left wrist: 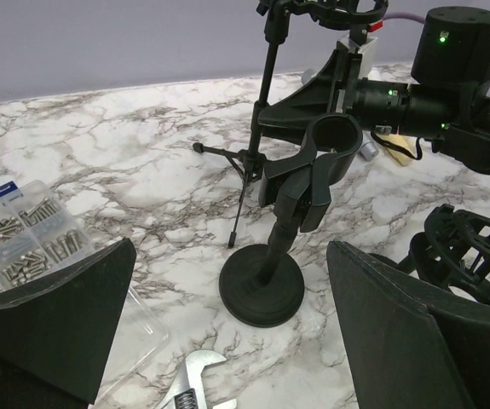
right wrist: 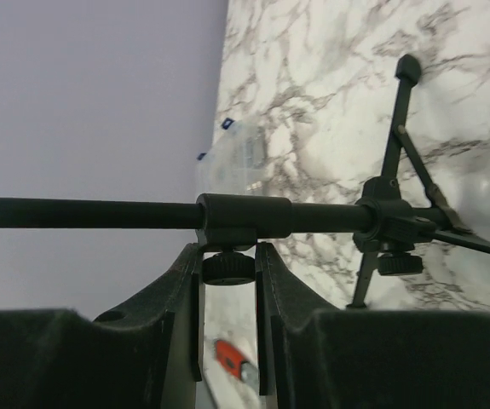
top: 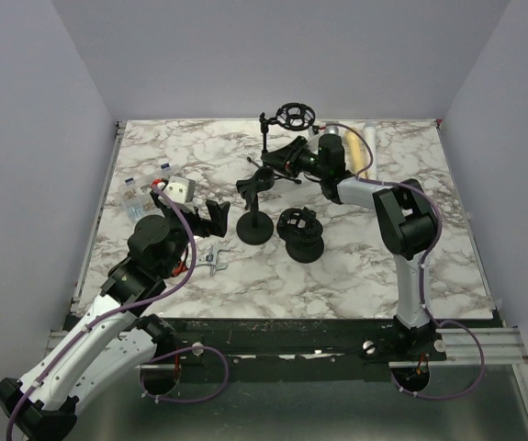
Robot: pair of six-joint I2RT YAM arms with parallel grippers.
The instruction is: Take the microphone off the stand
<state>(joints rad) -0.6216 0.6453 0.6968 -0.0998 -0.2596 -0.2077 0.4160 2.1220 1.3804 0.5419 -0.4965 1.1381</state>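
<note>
A black tripod stand [top: 265,138] stands at the back with a ring shock mount [top: 295,115] on top; the ring looks empty. My right gripper [top: 286,158] is shut on the small black knob [right wrist: 229,268] under the stand's pole collar [right wrist: 245,217]. A round-base stand [left wrist: 262,285] with an empty clip [left wrist: 334,141] stands mid-table. My left gripper [left wrist: 227,341] is open, just short of its base, and also shows in the top view [top: 216,216]. A pale gold cylinder [top: 363,152] lies behind the right arm; I cannot tell whether it is the microphone.
A second shock mount on a round base [top: 300,234] stands right of the clip stand. An adjustable wrench [top: 213,257] lies near my left gripper. A clear box of screws [left wrist: 23,239] sits at the left. Walls close the table's back and sides.
</note>
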